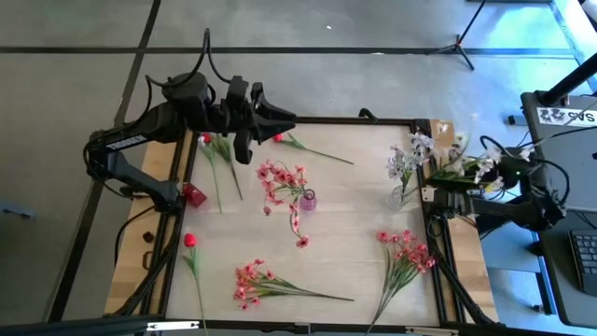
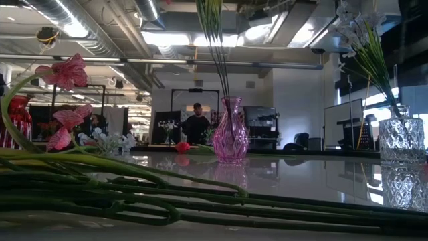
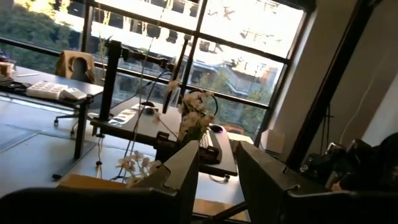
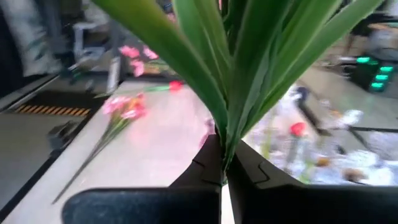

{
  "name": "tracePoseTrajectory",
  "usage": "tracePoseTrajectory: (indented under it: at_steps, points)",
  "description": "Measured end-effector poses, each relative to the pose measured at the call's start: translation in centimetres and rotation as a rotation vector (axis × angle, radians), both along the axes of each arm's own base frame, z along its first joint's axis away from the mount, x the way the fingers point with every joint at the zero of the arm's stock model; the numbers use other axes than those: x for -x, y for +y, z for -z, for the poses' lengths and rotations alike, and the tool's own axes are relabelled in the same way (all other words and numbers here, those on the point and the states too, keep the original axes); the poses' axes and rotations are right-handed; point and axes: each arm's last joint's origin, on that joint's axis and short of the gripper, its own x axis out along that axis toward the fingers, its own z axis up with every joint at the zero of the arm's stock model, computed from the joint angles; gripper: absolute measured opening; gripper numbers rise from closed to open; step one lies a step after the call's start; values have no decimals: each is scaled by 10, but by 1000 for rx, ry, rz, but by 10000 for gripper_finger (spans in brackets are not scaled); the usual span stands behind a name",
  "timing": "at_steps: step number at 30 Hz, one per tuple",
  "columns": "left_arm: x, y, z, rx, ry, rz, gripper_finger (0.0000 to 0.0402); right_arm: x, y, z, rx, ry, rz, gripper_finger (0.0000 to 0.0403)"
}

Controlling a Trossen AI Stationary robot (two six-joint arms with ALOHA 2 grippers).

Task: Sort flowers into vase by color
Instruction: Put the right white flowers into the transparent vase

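Observation:
My right gripper (image 4: 222, 171) is at the table's right edge (image 1: 437, 183), shut on a white flower spray (image 1: 474, 165) with long green leaves. More white flowers (image 1: 408, 157) stand in a clear vase (image 2: 401, 142) just left of it. Pink flowers (image 1: 283, 180) lean in the purple vase (image 2: 231, 139) at mid-table. Pink sprays (image 1: 407, 250) (image 1: 254, 282) and red buds (image 1: 189, 240) (image 1: 277, 138) lie flat on the table. My left gripper (image 3: 217, 171) hovers high over the far left part (image 1: 280, 117), open and holding nothing. My right gripper pinches the white spray's bundle of green leaves and stem (image 4: 225, 134) between its two fingers. The fingers come about level from the table's right side. The leaves fan out upward from the fingers, and the spray is clear of the table.
A small red vase (image 1: 194, 194) stands at the table's left edge with red buds (image 1: 203, 140) lying behind it. Long green stems (image 2: 200, 201) lie close in front of the low camera. A person stands in the room beyond the table. Bare tabletop (image 1: 359, 224) lies between the purple and clear vases.

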Motion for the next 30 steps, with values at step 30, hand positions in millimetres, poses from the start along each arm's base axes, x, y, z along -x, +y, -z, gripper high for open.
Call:
tracePoseTrajectory:
  at_steps: [30]
  points:
    - [0, 1, 1, 11, 12, -66, 106, 11, -5, 37, 78, 143, 218, 1]
